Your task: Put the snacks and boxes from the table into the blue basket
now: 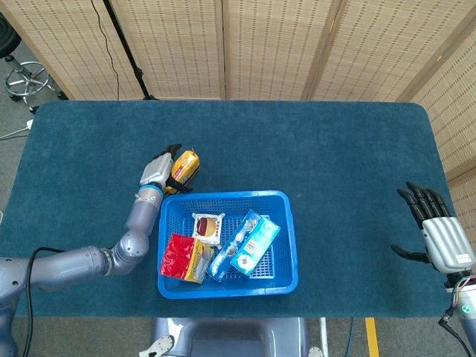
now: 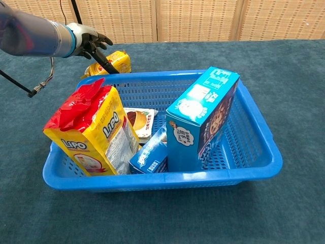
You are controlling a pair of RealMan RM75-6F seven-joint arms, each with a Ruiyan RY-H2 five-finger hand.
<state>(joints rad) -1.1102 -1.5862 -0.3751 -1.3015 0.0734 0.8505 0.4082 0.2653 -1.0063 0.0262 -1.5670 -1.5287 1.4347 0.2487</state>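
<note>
Left robot hand [image 1: 158, 170] sits at the left long side of the yellow snack pack [image 1: 184, 167], fingers apart and reaching over it; chest view shows dark fingertips [image 2: 104, 60] touching or nearly touching the pack's front, but a closed grip can't be confirmed, so nothing looks held yet. Pack lies just right of that hand, on the surface right behind the blue basket [image 1: 286, 223], near its back-left corner. Its long axis runs diagonal, near-left to far-right, so the hand is along its left long side, not end-on. Left arm is far nearer; likely the one to take it. Basket already holds a red-and-yellow bag [image 1: 183, 258], a small flat pack [image 1: 208, 226] and blue boxes [image 1: 253, 243]. Right robot hand [image 1: 437, 236] is at the far right edge, well away from everything, fingers spread, empty.
</note>
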